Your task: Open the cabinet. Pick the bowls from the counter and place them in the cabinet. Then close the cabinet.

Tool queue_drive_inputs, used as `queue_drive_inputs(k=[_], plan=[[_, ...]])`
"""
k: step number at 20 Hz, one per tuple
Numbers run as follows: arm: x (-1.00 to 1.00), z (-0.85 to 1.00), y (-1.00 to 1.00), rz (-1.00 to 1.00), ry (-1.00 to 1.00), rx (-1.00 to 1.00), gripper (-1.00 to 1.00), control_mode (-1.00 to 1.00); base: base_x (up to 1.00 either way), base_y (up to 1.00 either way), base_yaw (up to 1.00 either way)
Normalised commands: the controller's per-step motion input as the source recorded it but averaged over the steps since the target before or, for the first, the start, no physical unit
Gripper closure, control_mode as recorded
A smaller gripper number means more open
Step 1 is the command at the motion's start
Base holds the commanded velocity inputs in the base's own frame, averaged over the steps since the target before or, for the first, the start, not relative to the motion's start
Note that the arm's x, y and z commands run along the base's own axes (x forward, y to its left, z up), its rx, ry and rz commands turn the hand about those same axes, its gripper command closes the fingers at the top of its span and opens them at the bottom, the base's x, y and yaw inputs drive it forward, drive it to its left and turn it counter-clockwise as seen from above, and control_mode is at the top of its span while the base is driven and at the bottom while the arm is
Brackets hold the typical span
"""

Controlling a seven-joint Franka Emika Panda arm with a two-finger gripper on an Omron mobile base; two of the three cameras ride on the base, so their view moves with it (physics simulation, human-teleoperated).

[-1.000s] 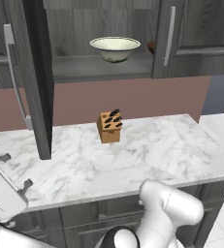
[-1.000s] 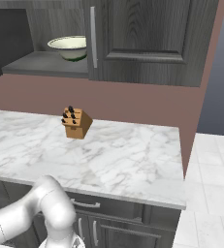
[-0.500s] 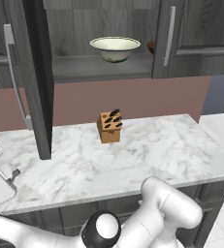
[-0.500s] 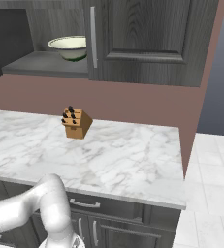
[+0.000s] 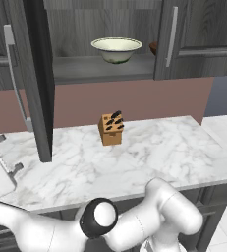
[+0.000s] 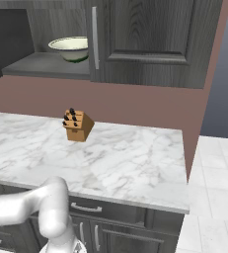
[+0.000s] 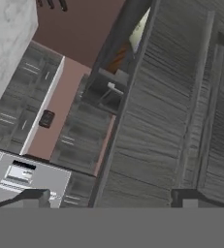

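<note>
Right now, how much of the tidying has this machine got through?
Mostly done, it seems. The cabinet's left door stands open, and the cream bowl sits on the shelf, with a brown shape behind the right door that may be the second bowl. The counter carries just a knife block. The gripper is open, holding nothing. Closing the cabinet remains.

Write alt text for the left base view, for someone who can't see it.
A cream-white bowl sits on the shelf of an open dark wood-grain wall cabinet, its left door swung wide. Below, a small tan knife block stands on the white marble counter, and the robot's white arm curls low in the foreground.
</note>
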Motion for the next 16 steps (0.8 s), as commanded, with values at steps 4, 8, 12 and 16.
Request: queue_drive_inputs(k=[4, 8, 12, 16], plan=[[0.0, 0.43, -0.54, -0.08, 0.11, 0.1, -1.0, -1.0, 0.0, 0.0, 0.0], [0.05, 0.22, -0.62, -0.06, 0.07, 0.02, -1.0, -1.0, 0.0, 0.0, 0.0], [0.05, 0.08, -0.79, -0.02, 0.0, -0.02, -1.0, -1.0, 0.0, 0.0, 0.0], [0.15, 0.0, -1.0, 0.0, 0.0, -0.18, -1.0, -1.0, 0.0, 0.0, 0.0]])
